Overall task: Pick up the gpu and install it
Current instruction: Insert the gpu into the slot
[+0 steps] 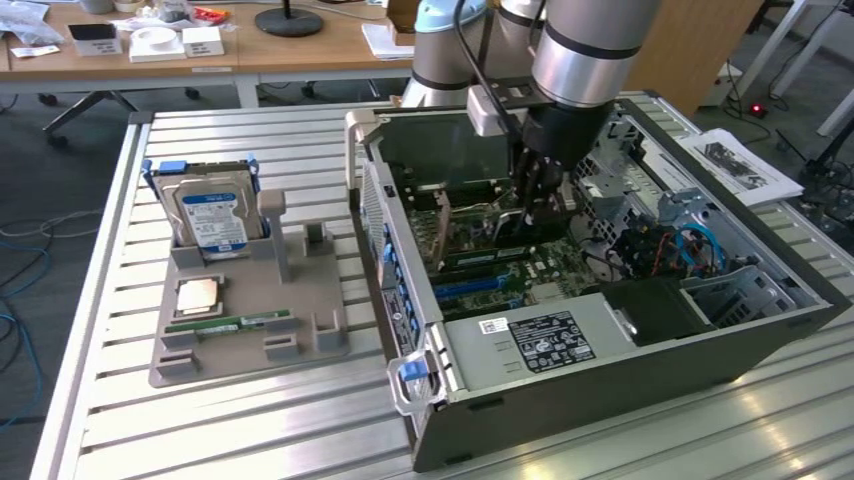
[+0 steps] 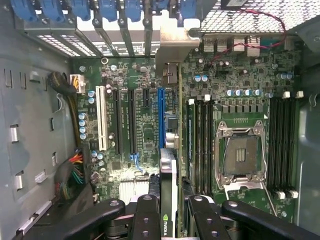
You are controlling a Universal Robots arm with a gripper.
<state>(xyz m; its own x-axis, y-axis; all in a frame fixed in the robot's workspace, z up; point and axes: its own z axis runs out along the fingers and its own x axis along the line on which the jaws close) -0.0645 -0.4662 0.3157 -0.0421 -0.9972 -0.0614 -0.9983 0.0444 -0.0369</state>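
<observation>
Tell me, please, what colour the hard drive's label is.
The label is blue and white, best seen in the exterior view.

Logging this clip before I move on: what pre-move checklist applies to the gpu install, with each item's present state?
1. gpu clamped between the gripper fingers: ok.
2. Card inside the open computer case, above the motherboard: ok.
3. Card edge lined up with the blue slot: cannot tell.
4. Card fully seated: cannot tell.
5. Hard drive and memory stick on the grey holder, away from the case: ok.
</observation>
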